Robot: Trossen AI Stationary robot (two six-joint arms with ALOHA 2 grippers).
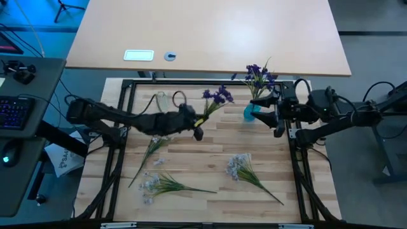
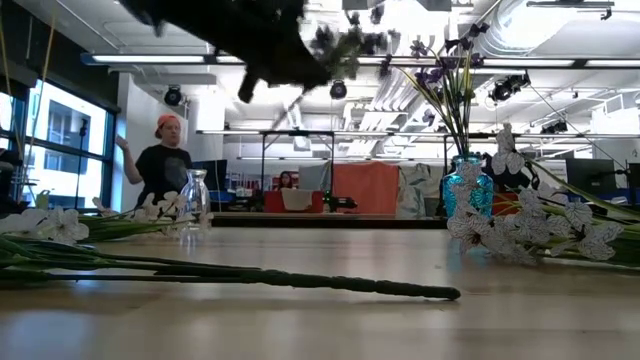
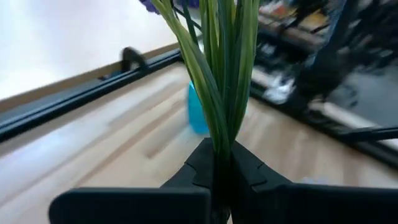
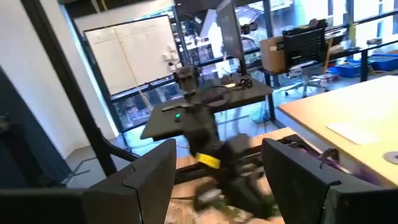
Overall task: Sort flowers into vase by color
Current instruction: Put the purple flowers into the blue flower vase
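My left gripper (image 1: 198, 126) is shut on a purple-bloomed sprig (image 1: 218, 96), held above the table's middle, left of the blue vase (image 1: 249, 114). In the low view the gripper (image 2: 268, 62) and blooms (image 2: 350, 40) hang high. A second purple sprig (image 1: 258, 76) stands in the blue vase (image 2: 466, 190). My right gripper (image 1: 262, 110) is open, its fingers close by the vase's right side. Three pale whitish sprigs (image 1: 152, 148) (image 1: 160, 185) (image 1: 245, 168) lie flat on the table. A clear glass vase (image 1: 163, 100) stands at the far left. My left gripper pinches the purple sprig's bundle of green stems and leaves (image 3: 221, 146) between its two shut fingers (image 3: 249, 171), near the lower end. The sprig is lifted clear of the table. Its leaves and blooms reach out beyond the fingertips toward the blue vase (image 3: 198, 115).
A black metal frame (image 1: 127, 127) borders the wooden table on all sides. A long green stem (image 2: 300, 278) lies across the near table, and pale blooms (image 2: 520, 232) lie near the blue vase. A person (image 2: 160, 160) stands in the room behind.
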